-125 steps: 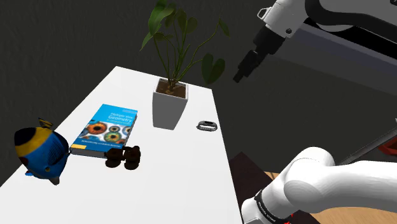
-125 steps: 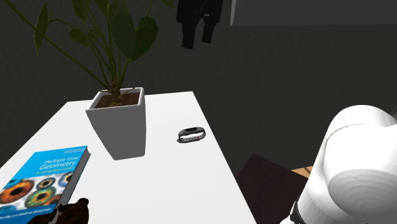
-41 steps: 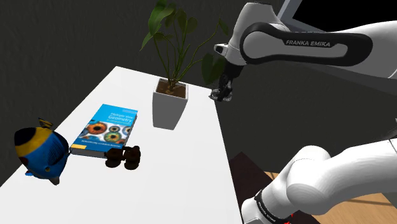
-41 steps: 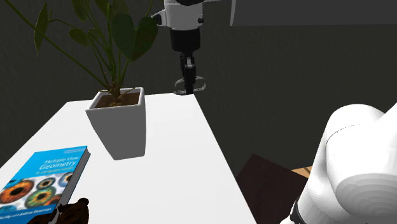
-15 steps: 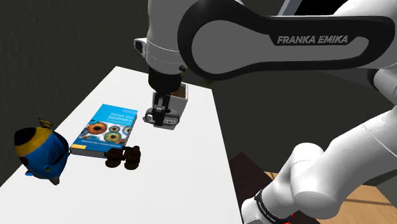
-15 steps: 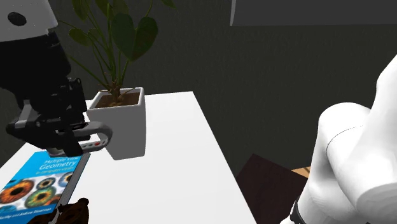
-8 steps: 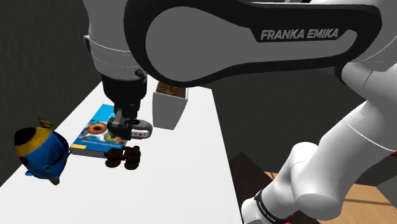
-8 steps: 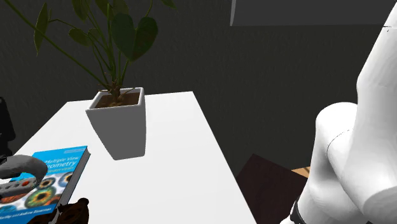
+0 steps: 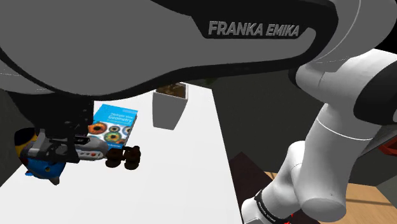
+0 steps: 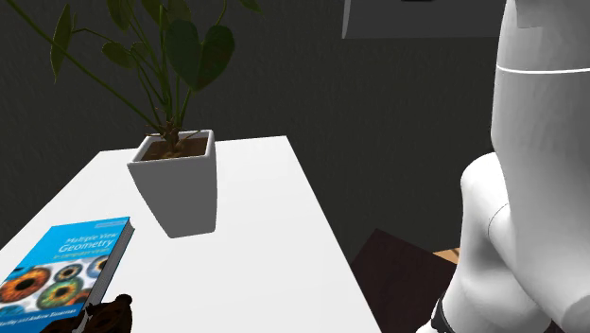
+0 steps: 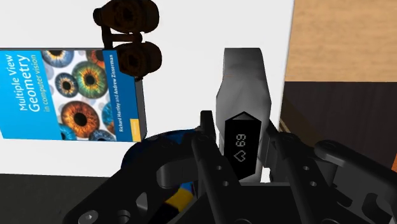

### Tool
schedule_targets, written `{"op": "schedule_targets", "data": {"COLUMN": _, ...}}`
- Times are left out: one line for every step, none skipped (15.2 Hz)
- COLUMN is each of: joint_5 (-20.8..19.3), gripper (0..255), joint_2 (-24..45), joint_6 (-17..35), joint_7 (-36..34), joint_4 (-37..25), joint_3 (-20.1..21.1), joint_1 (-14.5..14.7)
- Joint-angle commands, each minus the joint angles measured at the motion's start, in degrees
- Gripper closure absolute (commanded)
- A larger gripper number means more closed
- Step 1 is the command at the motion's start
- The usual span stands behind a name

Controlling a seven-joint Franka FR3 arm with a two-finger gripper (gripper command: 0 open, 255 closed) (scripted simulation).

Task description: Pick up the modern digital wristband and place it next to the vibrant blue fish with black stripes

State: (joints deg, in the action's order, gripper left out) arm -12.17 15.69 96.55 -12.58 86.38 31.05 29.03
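1. Your all-black two-finger gripper [image 11: 241, 150]: fingers clamped on either side of the grey wristband with a black display [image 11: 243, 105], which is lifted off the white table [image 11: 203, 32].
2. Blue-and-yellow fish figure [image 9: 39, 168]: in the shoulder view, just behind the wristband [image 9: 91, 151], partly hidden by the gripper [image 9: 62, 150].
3. Blue geometry book with eyes on its cover [image 11: 67, 95]: flat, near the fish.
4. Dark brown binoculars [image 11: 130, 38]: just beside the book's spine.
5. White square planter with a green plant [image 10: 180, 184]: beyond the book.
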Motion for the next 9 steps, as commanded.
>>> {"op": "schedule_targets", "data": {"joint_5": -2.3, "gripper": 255, "joint_2": 4.7, "joint_6": -2.2, "joint_7": -2.6, "joint_4": -6.1, "joint_3": 0.4, "joint_1": 2.9}}
{"op": "schedule_targets", "data": {"joint_5": -3.4, "gripper": 255, "joint_2": 7.3, "joint_6": -3.5, "joint_7": -3.7, "joint_4": -9.5, "joint_3": 0.4, "joint_1": 4.5}}
{"op": "schedule_targets", "data": {"joint_5": -4.6, "gripper": 255, "joint_2": 9.9, "joint_6": -5.0, "joint_7": -4.6, "joint_4": -13.3, "joint_3": 0.3, "joint_1": 6.3}}
{"op": "schedule_targets", "data": {"joint_5": -5.8, "gripper": 255, "joint_2": 12.6, "joint_6": -6.5, "joint_7": -5.5, "joint_4": -17.3, "joint_3": 0.2, "joint_1": 8.2}}
{"op": "schedule_targets", "data": {"joint_5": -6.9, "gripper": 255, "joint_2": 15.5, "joint_6": -8.3, "joint_7": -6.1, "joint_4": -21.9, "joint_3": -0.1, "joint_1": 10.4}}
{"op": "schedule_targets", "data": {"joint_5": -8.1, "gripper": 255, "joint_2": 18.7, "joint_6": -10.4, "joint_7": -6.6, "joint_4": -27.0, "joint_3": -0.5, "joint_1": 12.7}}
{"op": "schedule_targets", "data": {"joint_5": -8.5, "gripper": 255, "joint_2": 20.1, "joint_6": -11.3, "joint_7": -6.7, "joint_4": -29.3, "joint_3": -0.8, "joint_1": 13.7}}
{"op": "schedule_targets", "data": {"joint_5": -8.4, "gripper": 255, "joint_2": 19.7, "joint_6": -10.3, "joint_7": -6.8, "joint_4": -27.9, "joint_3": -0.8, "joint_1": 13.4}}
{"op": "schedule_targets", "data": {"joint_5": -8.3, "gripper": 255, "joint_2": 19.5, "joint_6": -9.3, "joint_7": -7.0, "joint_4": -26.6, "joint_3": -0.7, "joint_1": 13.1}}
